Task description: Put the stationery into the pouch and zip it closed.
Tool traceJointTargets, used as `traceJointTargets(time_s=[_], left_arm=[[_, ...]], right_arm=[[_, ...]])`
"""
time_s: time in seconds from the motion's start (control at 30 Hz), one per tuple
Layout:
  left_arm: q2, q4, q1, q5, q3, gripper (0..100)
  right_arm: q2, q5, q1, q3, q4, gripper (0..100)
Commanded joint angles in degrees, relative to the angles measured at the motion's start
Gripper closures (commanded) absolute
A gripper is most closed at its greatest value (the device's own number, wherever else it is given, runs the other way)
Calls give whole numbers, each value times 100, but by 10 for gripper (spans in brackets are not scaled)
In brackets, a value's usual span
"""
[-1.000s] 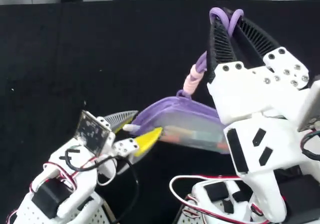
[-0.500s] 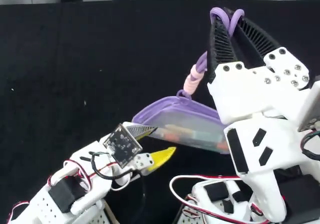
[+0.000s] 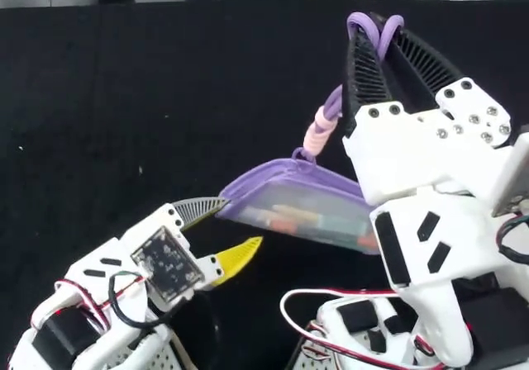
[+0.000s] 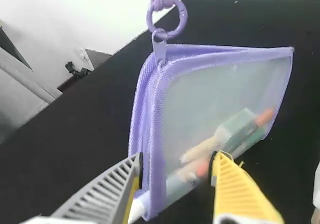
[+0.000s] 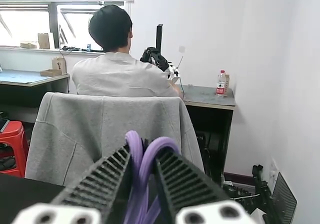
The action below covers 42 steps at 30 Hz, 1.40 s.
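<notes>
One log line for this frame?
right gripper: shut on strap, pouch hanging above table | left gripper: open, straddling pouch's lower end | stationery: inside pouch | zip: state unclear

The left tool (image 3: 243, 221) had been up at the left end of the pouch (image 3: 281, 182) a second before, its yellow finger (image 3: 240, 254) lying over the pouch's lower corner. It then swung right, its wrist rolled over, and the yellow finger dropped clear beneath the pouch. After that the arm drew back toward the table's near left corner. The tool ended lower, with its grey finger (image 3: 202, 210) just at the pouch's left tip and the yellow one apart below it.
</notes>
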Motion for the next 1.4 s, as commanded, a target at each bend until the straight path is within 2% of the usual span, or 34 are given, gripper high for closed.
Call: traceJointTargets(time_s=[0.0,0.23,0.5,0.73,0.93,1.13,1.37], left_arm=[[53,-105,-31,-466,-75,768],[53,-932,-40,-624,919,769],[62,-1389,-259,-624,1341,770],[299,-1222,-708,-624,725,770],[1556,-1108,-725,-624,-145,770],[2813,-1116,-673,-624,-462,770],[3051,-1143,48,-598,-453,770]], right_arm=[[-75,35,70,-198,9,985],[-75,44,79,-242,79,985],[-75,44,79,-242,79,985],[-75,44,79,-242,79,985],[-75,44,79,-242,79,985],[-75,44,79,-242,79,985],[-75,44,79,-242,70,985]])
